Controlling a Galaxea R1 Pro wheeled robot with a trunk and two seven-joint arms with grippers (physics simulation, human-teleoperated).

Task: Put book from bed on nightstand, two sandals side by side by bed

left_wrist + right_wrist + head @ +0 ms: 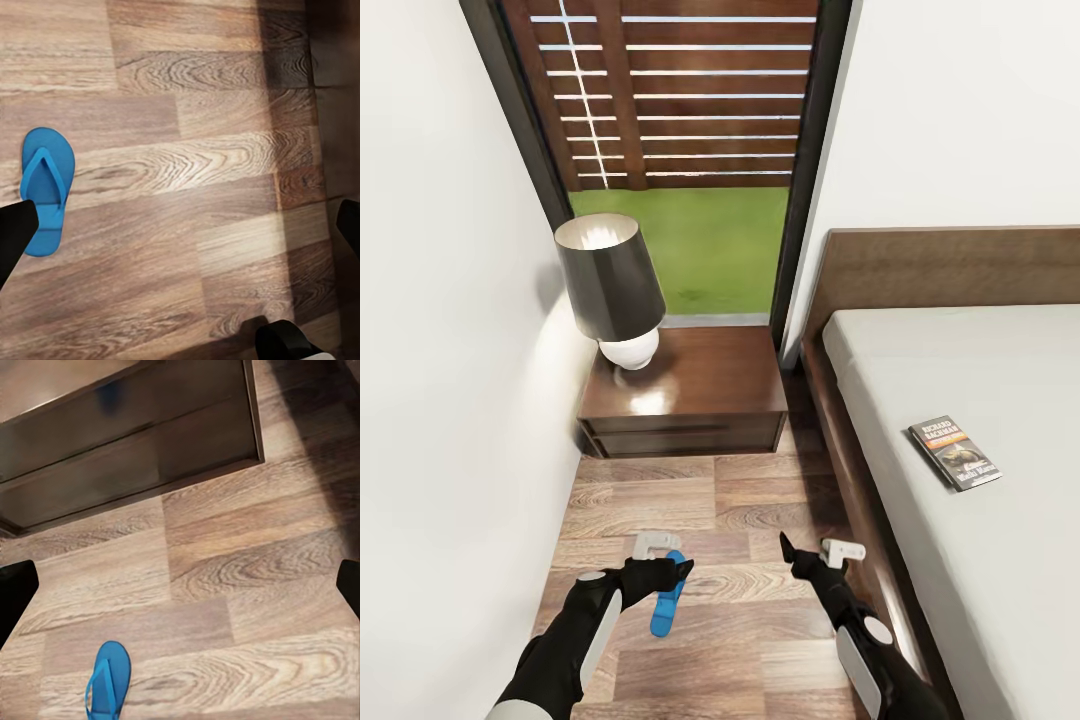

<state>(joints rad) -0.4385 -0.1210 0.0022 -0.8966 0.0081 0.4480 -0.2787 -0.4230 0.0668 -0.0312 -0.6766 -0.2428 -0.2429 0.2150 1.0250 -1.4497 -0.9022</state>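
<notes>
1. The nightstand (685,395) is the landmark: it stands against the window wall, with the bed (970,480) beside it and a lamp (610,285) on its far corner, leaving most of its top bare.
2. The book (954,452) lies on the mattress, well apart from the nightstand.
3. One sandal (668,595) lies flat on the floor (690,510) in front of the nightstand, under the left gripper (660,570). The second sandal cannot be placed from here.
4. Left gripper: released, jaws spread, holding nothing. Right gripper (815,555): also released and empty, above the floor between the nightstand and the bed frame.
5. Risks, as I judge them: a thin flat sandal may slip from the fingertips; reaching for the book could knock the bed frame; setting the book down carelessly could bump the lamp.
</notes>
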